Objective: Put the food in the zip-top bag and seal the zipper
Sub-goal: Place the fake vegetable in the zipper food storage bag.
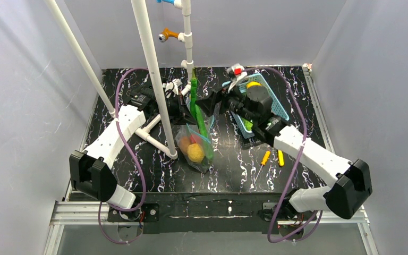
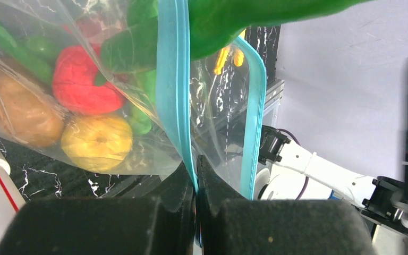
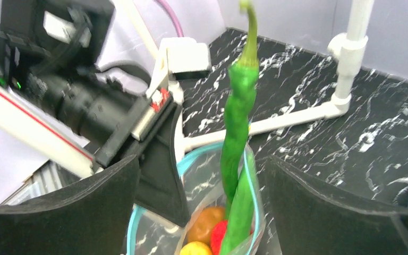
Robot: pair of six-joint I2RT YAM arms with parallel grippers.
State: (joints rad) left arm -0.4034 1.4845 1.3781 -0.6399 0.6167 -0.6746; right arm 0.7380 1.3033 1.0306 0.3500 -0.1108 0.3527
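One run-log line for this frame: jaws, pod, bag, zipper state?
left jaws: shut on zipper | right jaws: open | green pod: upright in zip-top bag, top sticking out | seal: not done

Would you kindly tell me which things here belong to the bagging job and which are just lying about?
Job: zip-top bag, its teal zipper, long green pod, red piece, yellow fruit, brown-orange fruit, yellow piece in the blue basket.
Lying about: screwdrivers, white pipe frame.

Clear bag [image 2: 218, 122] (zipper [image 2: 172, 79] open) holds fruits [image 2: 96, 143]; green pod [image 3: 239, 117] protrudes.
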